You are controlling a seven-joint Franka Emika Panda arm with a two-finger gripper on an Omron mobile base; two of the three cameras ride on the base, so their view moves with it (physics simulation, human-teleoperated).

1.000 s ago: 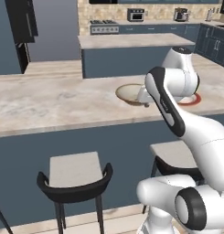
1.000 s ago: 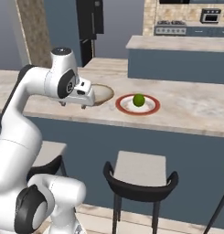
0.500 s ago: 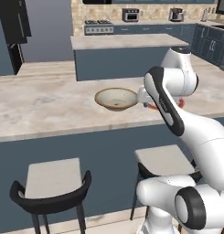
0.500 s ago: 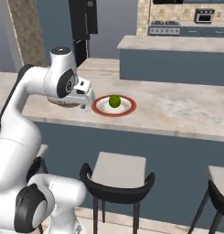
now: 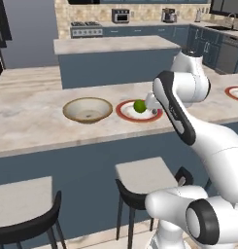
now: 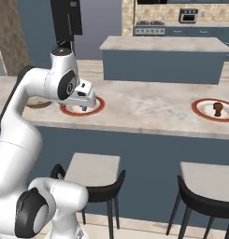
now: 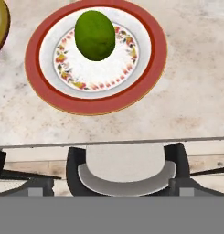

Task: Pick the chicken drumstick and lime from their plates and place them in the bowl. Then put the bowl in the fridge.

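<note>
From the left base view, a small bright green round lime (image 5: 139, 105) sits on a round white plate with a red-orange rim (image 5: 126, 112) on the pale marbled stone counter (image 5: 38, 133), and just to its left, apart from it, stands the wide shallow tan bowl with a darker brown rim (image 5: 88, 109), with nothing in it. A second red-rimmed plate (image 5: 234, 93) lies far off at the right edge. From the right base view, the white arm's two-finger gripper (image 6: 84, 107) hangs short of the near plate (image 6: 98, 106), its fingers spread wide with nothing between them; well apart to the right, the small brown roasted chicken drumstick (image 6: 218, 108) rests on the other plate (image 6: 201, 110). In the hand view, the lime (image 7: 95, 35) lies on the far half of its flower-patterned plate (image 7: 145, 68), a grey-seated bar stool with a dark back (image 7: 126, 169) showing below the counter edge.
</note>
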